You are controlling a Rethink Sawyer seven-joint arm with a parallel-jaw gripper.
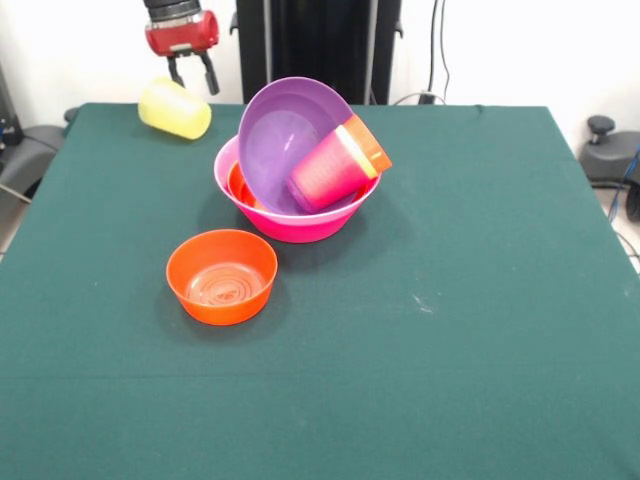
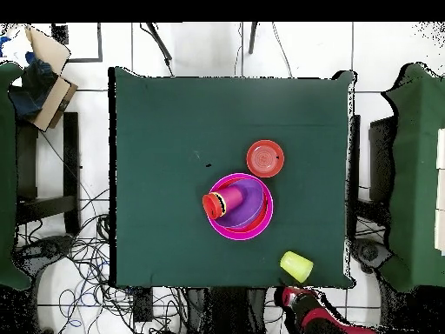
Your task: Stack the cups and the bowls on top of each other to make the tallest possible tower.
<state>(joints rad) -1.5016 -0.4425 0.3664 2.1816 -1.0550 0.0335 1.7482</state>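
Tool (image 1: 195,75) fingers wide apart, empty, just above tipped yellow cup (image 1: 174,108) at table (image 1: 480,300) corner.

Robotics lab, green-clothed table (image 2: 174,174) on tiled floor (image 2: 217,52), loose cables (image 2: 78,278) underneath, cardboard box (image 2: 48,74) at side

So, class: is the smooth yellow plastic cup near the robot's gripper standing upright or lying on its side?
On its side. The yellow cup lies tipped on the green table below the gripper, apart from the pink bowl.
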